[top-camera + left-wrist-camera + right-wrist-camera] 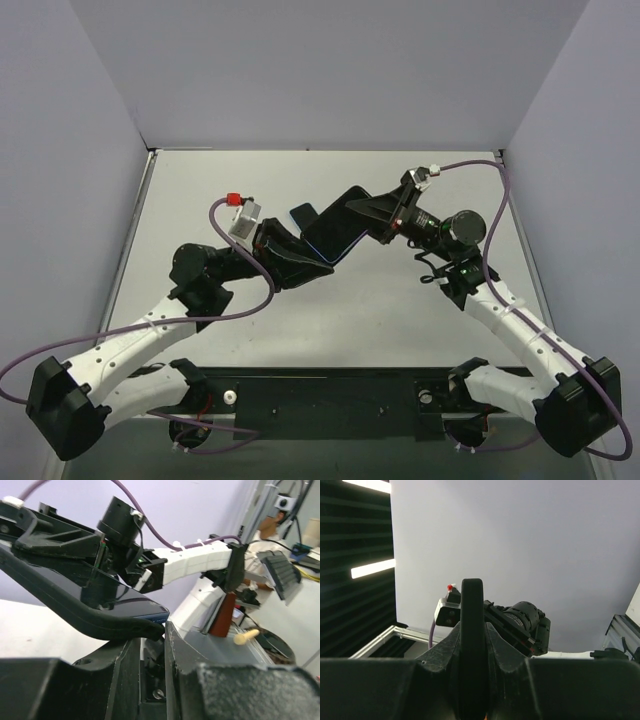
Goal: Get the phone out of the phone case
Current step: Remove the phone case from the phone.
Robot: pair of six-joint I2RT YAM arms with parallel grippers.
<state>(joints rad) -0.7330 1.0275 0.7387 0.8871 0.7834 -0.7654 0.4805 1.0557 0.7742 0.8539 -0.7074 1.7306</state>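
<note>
Both arms meet in mid-air over the tabletop point(400, 320), with the phone point(335, 235) slung between them, clear of the surface. Right claw point(471, 647): pinched narrow on a thin dark slab seen edge-on between its fingers, which I read as the end of the phone inside the phone case point(75, 607). Left claw point(161, 647): at the opposite end, straight across from the right claw, fingers a narrow slot apart. The case lip ends right at the mouth of that slot; pinched or only resting there, cannot tell. Just above the left claw the case rim bows down and away from the phone's glossy face. The phone's blue edge shows bare beside the rim tip, so that corner looks partly out. Step in hand, as I judge it: the peel, about midway. The phone is not free, and the end toward the right claw looks seated. The next move calls for a firm bite on the lip by the left claw. It should then draw down and away from the right claw, which holds steady. With a slack grip the rim will likely spring back over the corner.
</note>
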